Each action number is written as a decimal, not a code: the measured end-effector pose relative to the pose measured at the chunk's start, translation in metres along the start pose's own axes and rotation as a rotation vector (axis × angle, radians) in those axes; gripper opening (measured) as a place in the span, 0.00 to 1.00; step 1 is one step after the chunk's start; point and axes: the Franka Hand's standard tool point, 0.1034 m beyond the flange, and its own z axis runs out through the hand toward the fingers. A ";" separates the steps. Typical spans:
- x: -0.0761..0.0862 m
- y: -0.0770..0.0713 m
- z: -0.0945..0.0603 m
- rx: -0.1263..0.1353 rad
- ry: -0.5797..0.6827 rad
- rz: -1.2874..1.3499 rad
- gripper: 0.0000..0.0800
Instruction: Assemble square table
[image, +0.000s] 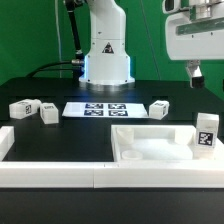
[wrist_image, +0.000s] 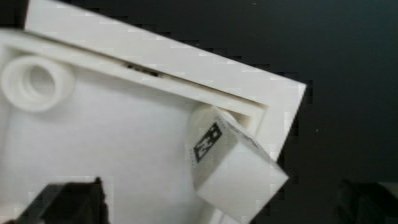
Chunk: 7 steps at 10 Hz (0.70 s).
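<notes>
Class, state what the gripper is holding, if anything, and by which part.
Nothing: the gripper hangs open above the square table top, clear of the upright leg.

The arm (image: 108, 20) has a smooth, rounded white casing. Its base column (image: 112, 58) carries a small black triangular marking (image: 103, 47) and ends in a ring (image: 105, 74) lit pale blue. Black cables (image: 73, 40) run beside the column on the exterior view's left. The tool (image: 197, 72) has a boxy white housing (image: 195, 35) with grey seams. Its two fingers (wrist_image: 63, 200) are silver, with dark, almost black, blocky tips.
</notes>
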 end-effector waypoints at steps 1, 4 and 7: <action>0.001 0.020 0.009 0.002 0.012 -0.090 0.81; 0.009 0.089 0.009 -0.056 -0.034 -0.390 0.81; -0.003 0.100 0.016 -0.055 0.036 -0.622 0.81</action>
